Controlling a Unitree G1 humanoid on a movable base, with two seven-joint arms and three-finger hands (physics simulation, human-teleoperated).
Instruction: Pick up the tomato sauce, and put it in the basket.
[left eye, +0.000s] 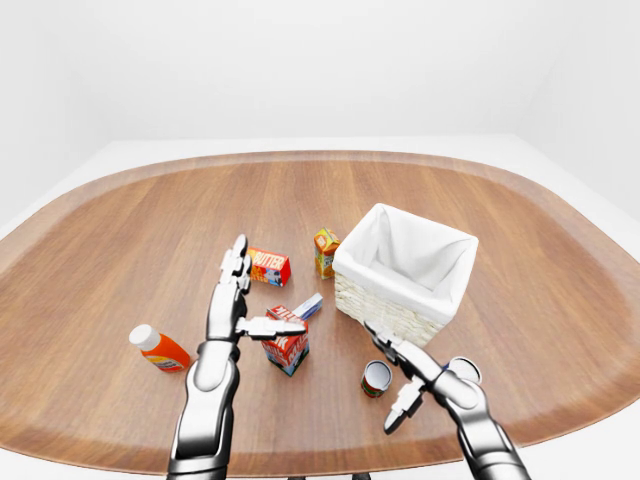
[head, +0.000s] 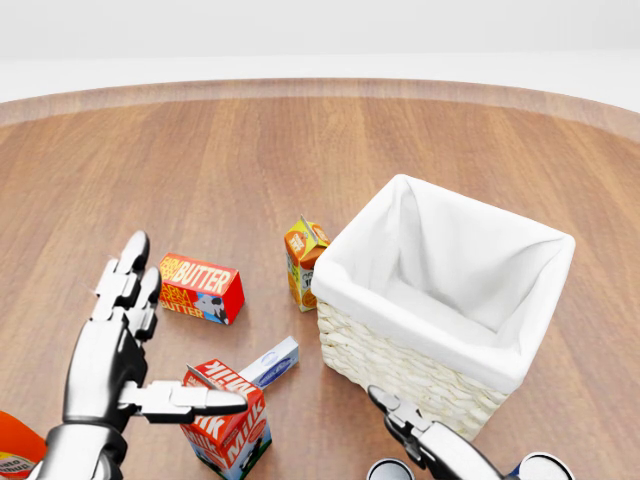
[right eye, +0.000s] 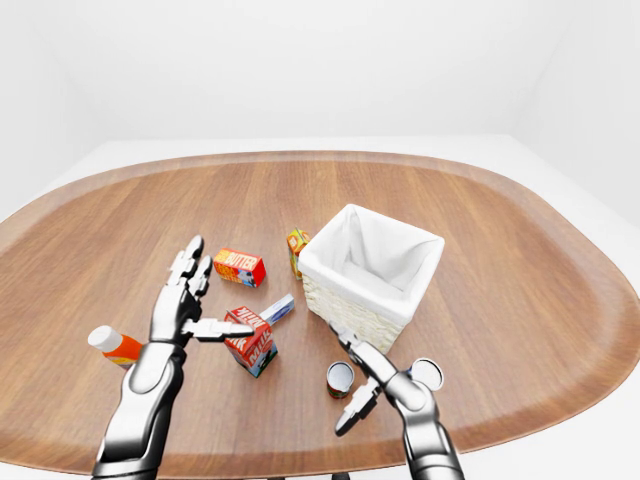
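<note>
Left of the basket (left eye: 404, 275) we see our left hand (left eye: 232, 300) spread above the milk carton (left eye: 286, 348). Just below the basket's lower corner stands the tomato sauce can (left eye: 376, 378), our right hand (left eye: 420, 375) spread beside it, holding nothing.

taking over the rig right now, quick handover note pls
Left robot hand: open, empty, over the milk carton.
Right robot hand: open, empty, beside the two cans.
Red-labelled can, probably the tomato sauce, stands on the table near the basket; the second can is by the right wrist.
Done: nothing, basket looks empty.
Left: confirm the can, grasp it, lift, drop in basket.
</note>
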